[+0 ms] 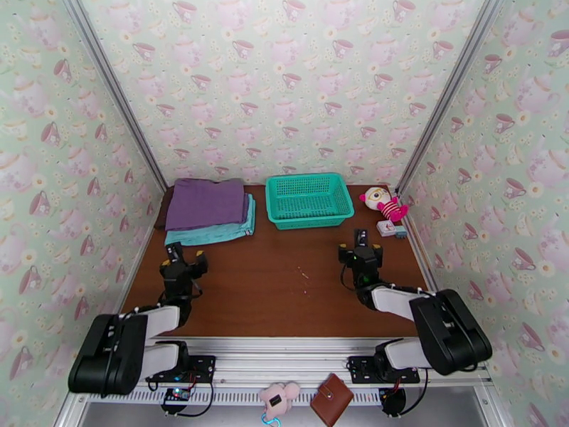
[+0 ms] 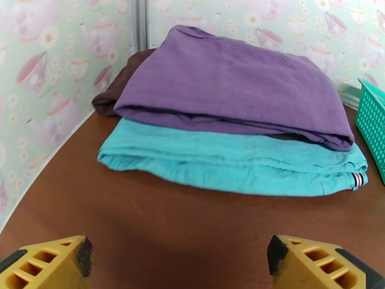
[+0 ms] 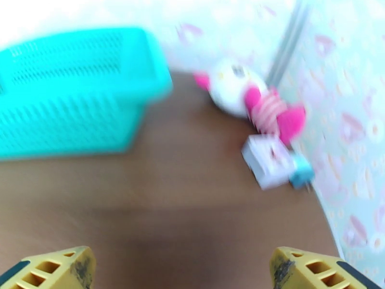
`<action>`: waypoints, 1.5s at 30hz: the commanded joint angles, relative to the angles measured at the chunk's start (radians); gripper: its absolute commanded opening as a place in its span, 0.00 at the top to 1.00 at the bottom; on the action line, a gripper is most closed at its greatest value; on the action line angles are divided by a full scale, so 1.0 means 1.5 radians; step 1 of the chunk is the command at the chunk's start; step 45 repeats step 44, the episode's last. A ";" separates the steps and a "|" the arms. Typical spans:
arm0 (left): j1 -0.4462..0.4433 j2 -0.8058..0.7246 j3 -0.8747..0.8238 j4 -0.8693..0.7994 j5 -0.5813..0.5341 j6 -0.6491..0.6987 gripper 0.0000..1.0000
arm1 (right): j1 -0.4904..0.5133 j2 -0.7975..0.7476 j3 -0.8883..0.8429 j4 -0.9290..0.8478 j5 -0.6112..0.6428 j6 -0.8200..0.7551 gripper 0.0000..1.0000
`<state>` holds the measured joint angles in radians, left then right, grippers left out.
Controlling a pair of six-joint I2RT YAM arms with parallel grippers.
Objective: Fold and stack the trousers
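Observation:
The purple trousers [image 1: 206, 203] lie folded at the back left of the table, on top of a teal folded garment [image 1: 213, 231] and a dark brown one [image 1: 166, 209]. The left wrist view shows the same pile: trousers [image 2: 231, 85] uppermost, teal garment [image 2: 226, 162] below, brown garment [image 2: 118, 90] peeking out at the left. My left gripper [image 1: 185, 261] is open over bare table in front of the pile, its yellow fingertips [image 2: 57, 263] wide apart. My right gripper [image 1: 361, 245] is open too, near the front right of the basket, with nothing between its fingertips [image 3: 308, 268].
A teal mesh basket [image 1: 309, 199] stands at the back centre. A pink and white plush toy [image 1: 384, 203] and a small white box [image 1: 388, 229] lie at the back right. Patterned walls close in three sides. Bare brown table [image 1: 284, 279] lies between the arms.

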<state>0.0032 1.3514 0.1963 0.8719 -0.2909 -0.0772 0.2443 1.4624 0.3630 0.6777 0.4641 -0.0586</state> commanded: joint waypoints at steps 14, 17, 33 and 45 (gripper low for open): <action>-0.063 0.150 0.091 0.116 -0.027 0.098 0.00 | -0.138 0.054 0.030 0.128 -0.275 0.057 0.01; -0.068 0.151 0.095 0.111 -0.040 0.099 0.00 | -0.138 0.054 0.030 0.126 -0.275 0.058 0.00; -0.068 0.151 0.095 0.109 -0.040 0.098 0.00 | -0.138 0.054 0.031 0.126 -0.275 0.058 0.00; -0.040 0.142 0.077 0.129 -0.031 0.061 0.00 | -0.140 0.045 -0.036 0.234 -0.153 0.111 0.01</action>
